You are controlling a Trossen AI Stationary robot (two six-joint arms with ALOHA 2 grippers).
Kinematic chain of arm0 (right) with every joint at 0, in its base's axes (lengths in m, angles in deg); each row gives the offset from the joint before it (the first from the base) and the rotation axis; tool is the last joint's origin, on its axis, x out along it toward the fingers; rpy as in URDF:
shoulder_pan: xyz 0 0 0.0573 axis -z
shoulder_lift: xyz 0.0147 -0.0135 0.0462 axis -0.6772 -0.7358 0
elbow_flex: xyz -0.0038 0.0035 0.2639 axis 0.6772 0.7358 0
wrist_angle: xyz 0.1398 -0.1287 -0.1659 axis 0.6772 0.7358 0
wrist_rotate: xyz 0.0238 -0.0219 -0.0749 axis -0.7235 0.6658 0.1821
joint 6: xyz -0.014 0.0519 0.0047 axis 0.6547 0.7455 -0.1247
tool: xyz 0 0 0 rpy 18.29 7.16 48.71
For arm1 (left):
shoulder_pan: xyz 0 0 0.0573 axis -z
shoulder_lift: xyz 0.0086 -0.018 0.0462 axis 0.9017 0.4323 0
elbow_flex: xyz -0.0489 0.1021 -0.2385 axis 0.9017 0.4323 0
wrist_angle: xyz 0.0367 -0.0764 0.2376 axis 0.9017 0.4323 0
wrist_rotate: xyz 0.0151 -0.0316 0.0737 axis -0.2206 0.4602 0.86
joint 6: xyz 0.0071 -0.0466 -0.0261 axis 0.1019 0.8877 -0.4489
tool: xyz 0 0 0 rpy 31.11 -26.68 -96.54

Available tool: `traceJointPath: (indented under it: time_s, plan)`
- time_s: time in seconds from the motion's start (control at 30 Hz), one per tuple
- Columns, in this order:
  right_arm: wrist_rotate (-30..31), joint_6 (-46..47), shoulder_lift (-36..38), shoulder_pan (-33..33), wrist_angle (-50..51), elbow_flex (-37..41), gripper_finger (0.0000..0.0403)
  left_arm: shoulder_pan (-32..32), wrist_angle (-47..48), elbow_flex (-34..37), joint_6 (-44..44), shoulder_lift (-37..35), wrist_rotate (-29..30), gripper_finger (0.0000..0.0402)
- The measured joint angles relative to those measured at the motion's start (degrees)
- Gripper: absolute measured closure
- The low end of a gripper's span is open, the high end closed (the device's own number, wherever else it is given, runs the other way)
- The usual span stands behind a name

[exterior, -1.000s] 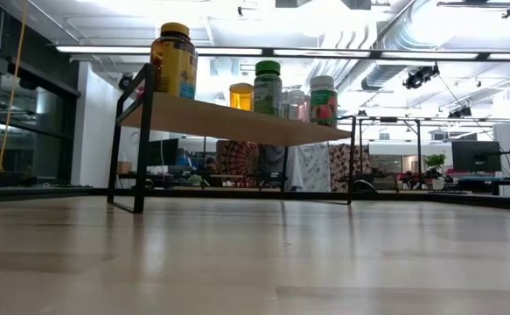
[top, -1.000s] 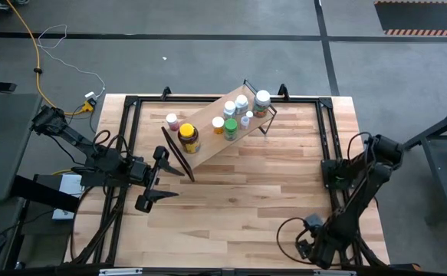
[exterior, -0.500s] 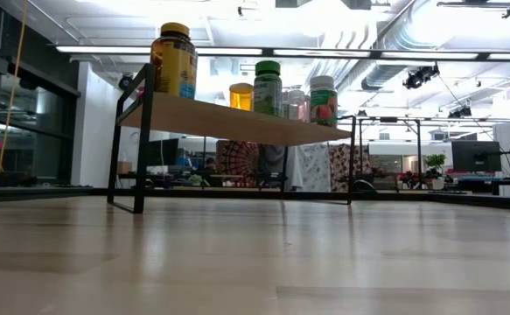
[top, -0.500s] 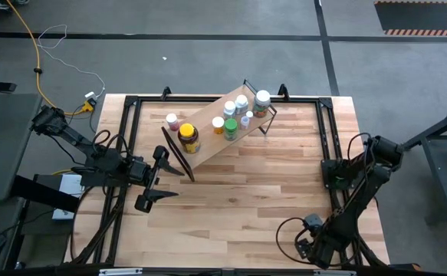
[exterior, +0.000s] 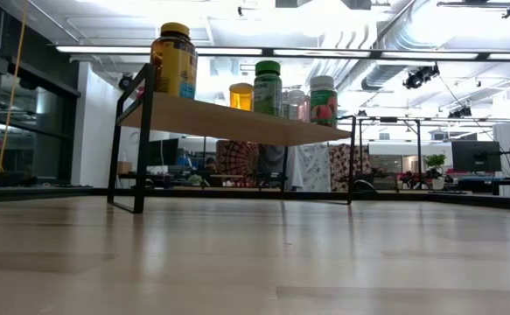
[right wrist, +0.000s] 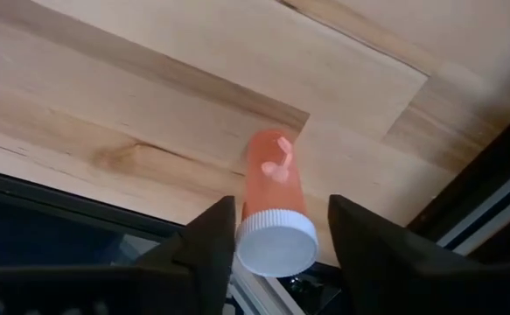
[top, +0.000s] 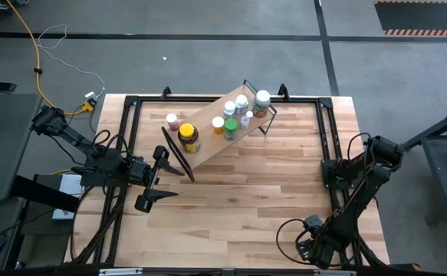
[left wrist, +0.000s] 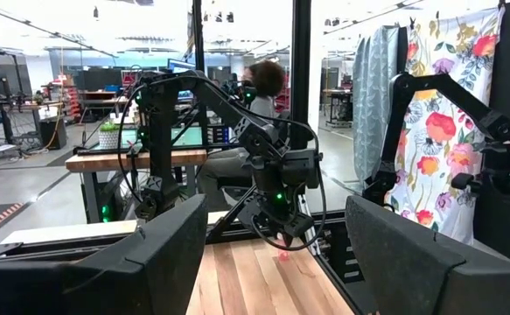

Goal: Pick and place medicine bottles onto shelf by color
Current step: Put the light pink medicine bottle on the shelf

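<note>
Orange vial [right wrist: 272, 188] with white cap [right wrist: 277, 248] stands upright on the tabletop [right wrist: 150, 87], cap toward the right gripper [right wrist: 279, 229], between its parted fingers [right wrist: 209, 241], not yet clamped.

At the centre top of the high view, the shelf [top: 221, 130] was pale wood with black wire ends. On it stood an amber jar [top: 188, 138] with a yellow lid, a green bottle [top: 230, 129] and white-capped bottles [top: 262, 99]. The desk [top: 246, 192] was light butcher-block. In the right wrist view, a translucent orange vial [right wrist: 272, 201] carried a white cap. A floral curtain [left wrist: 438, 122] hung at the left wrist view's right.
</note>
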Motion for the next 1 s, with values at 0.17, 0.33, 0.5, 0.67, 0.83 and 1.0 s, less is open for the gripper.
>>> traceJointPath:
  time_s: [0.17,0.33,0.5,0.67,0.83,1.0]
  plan:
    - [-0.12,0.0,0.0,0.0,0.01,0.0,0.0267,0.0,0.0,-0.01,0.0,0.0,0.0,0.0143]
    - [-0.23,-0.28,0.02,0.0,0.02,0.0,0.0289,-0.01,0.0,0.0,0.0,0.0,0.01,0.0143]
    - [-0.26,-3.97,0.24,0.55,-0.23,0.0,0.0292,-0.01,0.0,-0.02,0.0,0.0,0.0,0.0143]
    - [3.27,-10.75,2.78,2.82,-0.38,0.0,0.0292,-0.02,-0.02,0.0,-0.01,0.0,0.0,0.0143]
    - [13.6,-21.67,7.0,6.82,-1.45,-0.02,0.0292,0.0,-0.14,0.0,-0.01,0.0,0.0,0.0143]
    - [20.84,-39.37,9.42,13.15,-6.43,-0.04,0.0292,-0.02,-0.13,0.0,0.0,0.0,0.0,0.0143]
